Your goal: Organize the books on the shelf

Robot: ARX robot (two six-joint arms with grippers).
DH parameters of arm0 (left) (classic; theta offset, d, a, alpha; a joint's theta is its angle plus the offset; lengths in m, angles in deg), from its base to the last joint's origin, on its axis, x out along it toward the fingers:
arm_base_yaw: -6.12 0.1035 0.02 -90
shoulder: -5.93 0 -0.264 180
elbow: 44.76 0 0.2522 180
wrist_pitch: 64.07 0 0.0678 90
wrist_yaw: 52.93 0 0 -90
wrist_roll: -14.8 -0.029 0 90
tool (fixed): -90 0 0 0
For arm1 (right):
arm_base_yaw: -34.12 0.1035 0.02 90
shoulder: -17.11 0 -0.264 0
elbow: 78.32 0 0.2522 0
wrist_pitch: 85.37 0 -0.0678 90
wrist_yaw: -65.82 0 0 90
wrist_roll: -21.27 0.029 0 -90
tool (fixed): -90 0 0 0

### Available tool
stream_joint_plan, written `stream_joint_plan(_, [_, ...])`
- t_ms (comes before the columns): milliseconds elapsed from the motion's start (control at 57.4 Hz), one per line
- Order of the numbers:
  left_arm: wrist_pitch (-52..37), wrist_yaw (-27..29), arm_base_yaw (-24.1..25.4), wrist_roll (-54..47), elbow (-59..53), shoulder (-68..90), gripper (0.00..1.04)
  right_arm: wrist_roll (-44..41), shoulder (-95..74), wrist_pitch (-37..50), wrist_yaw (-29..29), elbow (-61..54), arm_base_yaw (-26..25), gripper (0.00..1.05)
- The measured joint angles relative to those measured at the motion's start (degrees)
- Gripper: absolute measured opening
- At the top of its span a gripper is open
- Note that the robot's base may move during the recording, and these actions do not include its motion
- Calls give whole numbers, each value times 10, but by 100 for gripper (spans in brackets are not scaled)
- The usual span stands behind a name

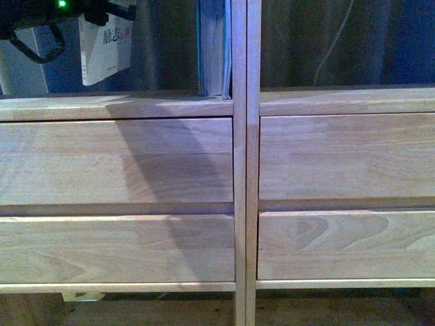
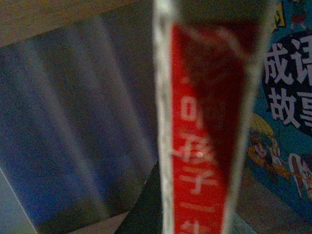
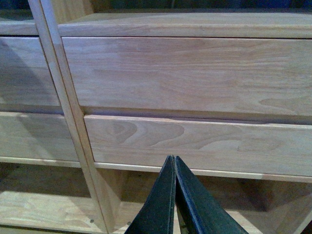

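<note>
The light wood shelf (image 1: pixel 239 170) fills the front view. In its upper left compartment my left gripper (image 1: pixel 92 15) is shut on the white paperback (image 1: pixel 105 51), which hangs slightly tilted just above the board. The teal book (image 1: pixel 215 47) stands upright against the middle post, page edges showing. In the left wrist view the paperback's red-and-white spine (image 2: pixel 202 146) is close up, with the teal book's cover (image 2: pixel 287 97) beside it. My right gripper (image 3: pixel 173 159) is shut and empty, in front of the shelf's right drawer fronts (image 3: pixel 195 73).
Four flat drawer fronts (image 1: pixel 115 163) lie below the open compartments. A dark curtain and a pale cable (image 1: pixel 333 41) show behind the right compartment. A low open bay (image 3: pixel 44 204) sits under the drawers. A small white object (image 1: pixel 81 297) lies on the floor.
</note>
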Motion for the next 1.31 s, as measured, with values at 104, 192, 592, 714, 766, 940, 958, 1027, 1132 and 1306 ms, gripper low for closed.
stream_joint_plan(104, [23, 14, -10, 0, 60, 36, 7, 0, 22, -8, 0, -13, 0, 3])
stream_joint_plan(192, [60, 28, -21, 6, 122, 73, 7, 0, 42, -19, 0, -24, 0, 3])
stream_joint_plan(592, [106, 74, -92, 15, 199, 123, 7, 0, 116, -66, 0, -51, 0, 3])
stream_joint_plan(714, [117, 98, -103, 5, 199, 123, 18, 0, 132, -62, 0, -62, 0, 3])
stream_joint_plan(766, [127, 114, -103, -1, 199, 123, 27, -1, 139, -66, 0, -65, 0, 3])
stream_joint_plan(940, [164, 148, -98, -13, 207, 124, 8, -1, 166, -89, 0, -65, 0, 3])
stream_joint_plan(958, [168, 151, -97, -13, 208, 124, 8, -1, 167, -91, 0, -65, 0, 3])
stream_joint_plan(1027, [177, 161, -95, -16, 210, 124, 19, -1, 176, -100, 0, -65, 0, 3])
stream_joint_plan(1132, [170, 155, -93, -16, 205, 124, 35, -1, 188, -112, 0, -65, 0, 3])
stream_joint_plan(1306, [139, 131, -92, -19, 156, 108, 61, -1, 272, -213, -1, -65, 0, 3])
